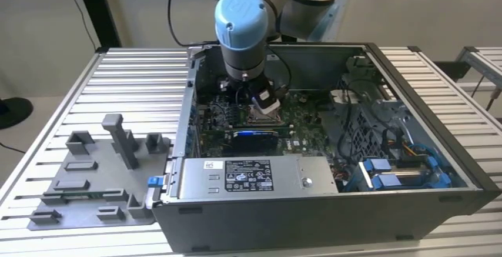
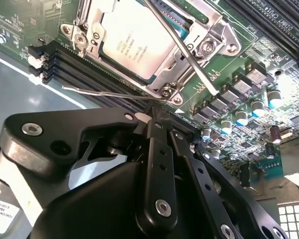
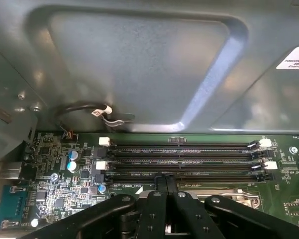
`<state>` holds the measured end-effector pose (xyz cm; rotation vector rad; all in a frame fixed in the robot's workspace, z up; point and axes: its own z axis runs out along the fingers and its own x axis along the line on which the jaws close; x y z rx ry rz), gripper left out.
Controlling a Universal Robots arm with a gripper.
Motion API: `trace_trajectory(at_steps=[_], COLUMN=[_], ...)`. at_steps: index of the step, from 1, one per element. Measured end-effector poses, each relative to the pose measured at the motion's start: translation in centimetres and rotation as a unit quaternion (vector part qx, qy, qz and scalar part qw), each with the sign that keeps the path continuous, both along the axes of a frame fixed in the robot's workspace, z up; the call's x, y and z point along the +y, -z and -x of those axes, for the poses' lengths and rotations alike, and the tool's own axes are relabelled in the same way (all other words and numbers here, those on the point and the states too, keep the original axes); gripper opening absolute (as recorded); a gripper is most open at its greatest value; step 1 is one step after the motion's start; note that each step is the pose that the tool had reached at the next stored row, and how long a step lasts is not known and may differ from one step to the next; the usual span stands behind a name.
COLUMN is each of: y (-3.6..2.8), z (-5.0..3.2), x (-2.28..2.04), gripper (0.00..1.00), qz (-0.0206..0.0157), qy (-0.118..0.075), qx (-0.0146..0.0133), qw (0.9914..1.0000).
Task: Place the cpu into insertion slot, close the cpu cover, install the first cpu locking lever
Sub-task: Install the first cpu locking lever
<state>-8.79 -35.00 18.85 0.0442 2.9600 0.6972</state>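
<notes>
The cpu (image 2: 134, 42) lies flat in the insertion slot, silvery face up. The cpu cover (image 2: 162, 79) is down over it, framing its edges and hiding the slot beneath. One locking lever (image 2: 182, 47), a straight metal rod, crosses the cover diagonally. A second thin lever (image 2: 104, 93) runs along the socket's edge beside the memory slots. My gripper (image 2: 157, 113) is shut with nothing between its fingers, its tip beside that thin lever near its hinge. In the first wrist view the gripper (image 3: 164, 181) sits over the memory slots. In the exterior view the gripper (image 1: 255, 111) reaches down inside the computer case.
Long black memory slots (image 3: 184, 157) run beside the socket, with the grey case wall (image 3: 139, 64) beyond. A grey labelled box (image 1: 251, 177) fills the case front, with blue parts and cables (image 1: 400, 172) to the exterior view's right. A grey fixture plate (image 1: 94, 180) lies outside the case.
</notes>
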Motion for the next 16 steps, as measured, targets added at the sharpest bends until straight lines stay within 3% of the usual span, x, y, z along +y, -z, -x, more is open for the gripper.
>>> trace_trajectory(at_steps=[16], y=[0.32], z=[-0.68], x=[-0.02], gripper=[0.0], qz=[0.0], qy=[-0.001], qx=[0.0], qw=[1.0])
